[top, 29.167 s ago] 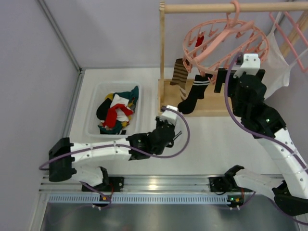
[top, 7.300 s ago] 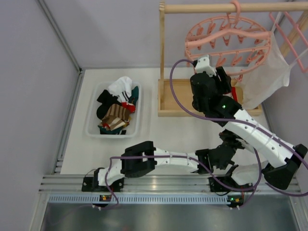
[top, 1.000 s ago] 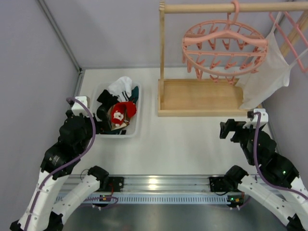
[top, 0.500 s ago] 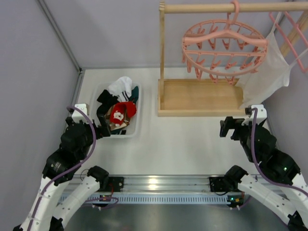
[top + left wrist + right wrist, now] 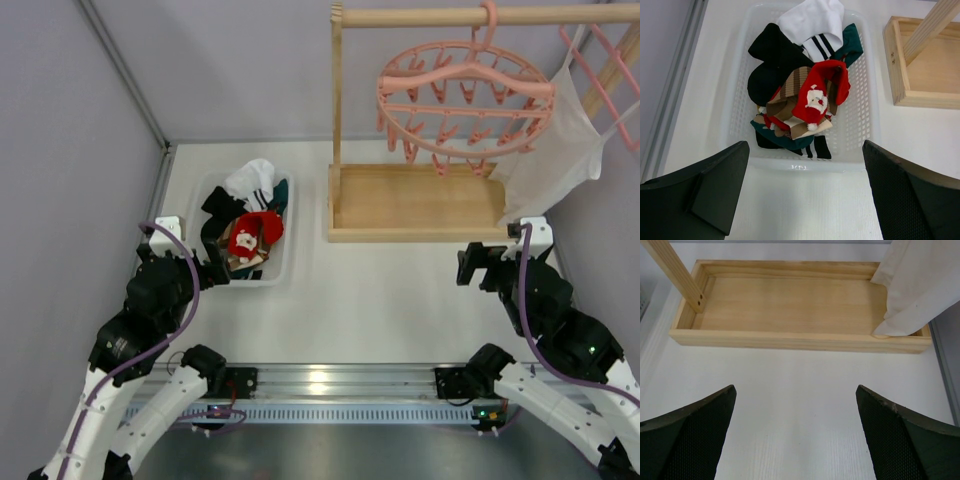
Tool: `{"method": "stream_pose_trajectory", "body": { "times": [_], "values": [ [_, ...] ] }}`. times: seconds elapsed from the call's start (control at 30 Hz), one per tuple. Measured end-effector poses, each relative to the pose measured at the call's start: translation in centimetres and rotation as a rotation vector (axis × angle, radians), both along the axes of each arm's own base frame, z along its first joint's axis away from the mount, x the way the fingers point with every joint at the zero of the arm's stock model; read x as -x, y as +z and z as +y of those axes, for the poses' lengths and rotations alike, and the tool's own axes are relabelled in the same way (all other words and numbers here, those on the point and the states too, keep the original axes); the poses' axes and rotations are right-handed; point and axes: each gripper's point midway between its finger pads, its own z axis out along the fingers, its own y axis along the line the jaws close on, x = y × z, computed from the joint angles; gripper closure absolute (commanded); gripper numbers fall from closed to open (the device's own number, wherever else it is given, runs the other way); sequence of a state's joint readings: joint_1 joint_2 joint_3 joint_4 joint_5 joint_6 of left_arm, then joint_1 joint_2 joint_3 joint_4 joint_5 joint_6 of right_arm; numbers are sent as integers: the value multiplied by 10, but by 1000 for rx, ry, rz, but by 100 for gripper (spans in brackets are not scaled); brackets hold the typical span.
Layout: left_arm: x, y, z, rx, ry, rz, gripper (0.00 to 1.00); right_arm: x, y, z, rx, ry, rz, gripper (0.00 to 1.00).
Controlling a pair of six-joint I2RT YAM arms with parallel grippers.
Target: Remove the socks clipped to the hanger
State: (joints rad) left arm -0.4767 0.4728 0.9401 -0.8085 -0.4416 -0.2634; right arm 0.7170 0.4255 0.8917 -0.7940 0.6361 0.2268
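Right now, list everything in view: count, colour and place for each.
table: one, white, under everything.
wooden stand: one, pale wood, tray base at the table's far side, rail on top.
hanger: one, pink, round, hooked on the stand's rail; no sock on its clips.
basket: one, translucent white, left of the stand.
socks: several, red, white, black, brown striped, dark green, heaped in the basket; exact count unclear.
white cloth: one, hanging at the right, lower corner reaching the tray's right end.
pink rack: one, straight-barred, upper right, partly in view.
left gripper: black, open, empty, near the basket.
right gripper: black, open, empty, before the tray.
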Motion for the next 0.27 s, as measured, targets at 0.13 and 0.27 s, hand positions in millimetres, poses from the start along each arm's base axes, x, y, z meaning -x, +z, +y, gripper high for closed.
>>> {"method": "stream_pose_trajectory", "body": {
  "times": [0.13,0.27],
  "values": [
    [0,0,0,0,0,0,2,0,0,-1,0,-3,-1,0],
    [0,0,0,0,0,1,2,0,1,-1,-3,-6,-5,1]
  ]
}}
